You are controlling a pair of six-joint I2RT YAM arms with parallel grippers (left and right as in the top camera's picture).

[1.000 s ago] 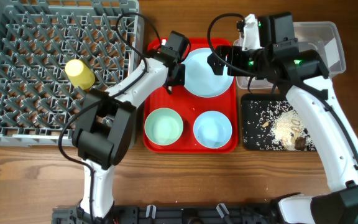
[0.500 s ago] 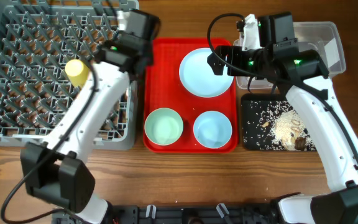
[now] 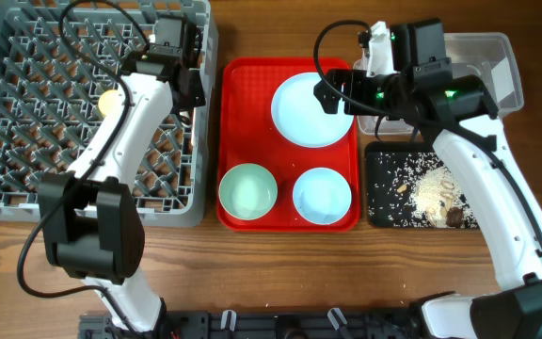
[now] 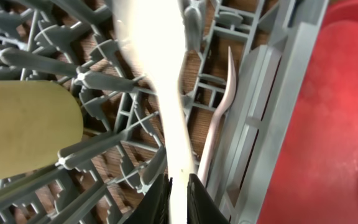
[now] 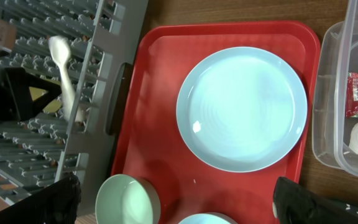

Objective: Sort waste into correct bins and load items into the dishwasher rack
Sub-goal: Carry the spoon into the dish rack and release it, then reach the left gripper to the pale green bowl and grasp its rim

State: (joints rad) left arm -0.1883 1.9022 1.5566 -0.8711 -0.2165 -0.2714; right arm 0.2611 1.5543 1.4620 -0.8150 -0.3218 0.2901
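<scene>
Step in hand was judged to be the loading of cutlery. The cream plastic spoon (image 4: 161, 74) was held by its handle in the left gripper (image 4: 178, 186), whose fingers were pressed against it on both sides. It was poised over the pegs just inside the tray-side wall of the large grey plastic dishwasher rack (image 3: 45, 151). A slim cream utensil (image 4: 219, 118), probably the fork, was noted lying in the rack along that wall, with the small yellow cup (image 4: 23, 130) on the pegs further in. The right gripper (image 5: 179, 205) was seen spread wide and empty, beside the rack over the flat red serving tray (image 3: 243, 122). On the tray the round light-blue plate (image 3: 310, 110), pale-green bowl (image 3: 247, 191) and light-blue bowl (image 3: 322, 196) were not yet loaded. Next, the spoon would need to be lowered between pegs and released clear of the fork.
</scene>
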